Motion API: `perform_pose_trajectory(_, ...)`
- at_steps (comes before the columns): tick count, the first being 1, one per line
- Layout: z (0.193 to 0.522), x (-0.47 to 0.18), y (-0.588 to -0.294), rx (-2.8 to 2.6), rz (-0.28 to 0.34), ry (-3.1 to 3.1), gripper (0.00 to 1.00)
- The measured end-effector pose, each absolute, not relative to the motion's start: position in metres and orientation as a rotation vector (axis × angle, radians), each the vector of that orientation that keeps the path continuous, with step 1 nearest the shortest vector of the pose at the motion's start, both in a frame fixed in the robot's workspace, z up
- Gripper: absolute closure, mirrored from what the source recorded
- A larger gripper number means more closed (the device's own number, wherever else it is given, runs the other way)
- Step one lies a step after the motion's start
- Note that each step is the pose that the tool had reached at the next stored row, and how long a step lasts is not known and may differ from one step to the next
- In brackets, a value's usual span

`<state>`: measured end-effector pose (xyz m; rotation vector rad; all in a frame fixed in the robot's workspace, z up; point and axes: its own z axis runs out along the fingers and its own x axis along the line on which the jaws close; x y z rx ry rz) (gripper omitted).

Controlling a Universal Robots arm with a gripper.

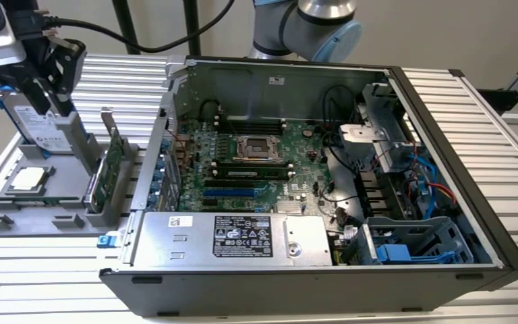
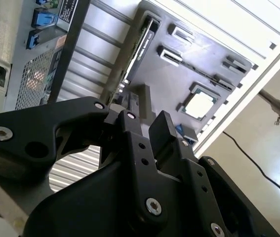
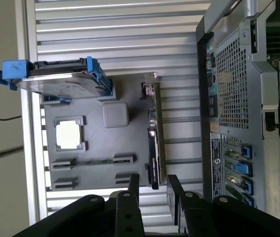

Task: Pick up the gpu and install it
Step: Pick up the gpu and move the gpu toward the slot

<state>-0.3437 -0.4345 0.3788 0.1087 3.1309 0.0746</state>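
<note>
First wrist view, we see the fingers (image 3: 173, 190) apart, holding nothing, gpu (image 3: 155, 128) upright in the grey holder (image 3: 100, 143) on the table (image 3: 105, 39).

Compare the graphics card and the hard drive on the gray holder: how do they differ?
The graphics card is a thin green board with a black cooler; the hard drive is a thicker silver block with blue rails. The card stands nearest the computer case; the drive stands farther from it. Both stand on edge in the gray holder.
</note>
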Motion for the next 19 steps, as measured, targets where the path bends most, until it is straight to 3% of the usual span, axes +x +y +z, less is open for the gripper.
perform_pose_trajectory(19, 0.3694, -0.3437, -0.4345, 0.109, 0.075, 3.131, 0.00)
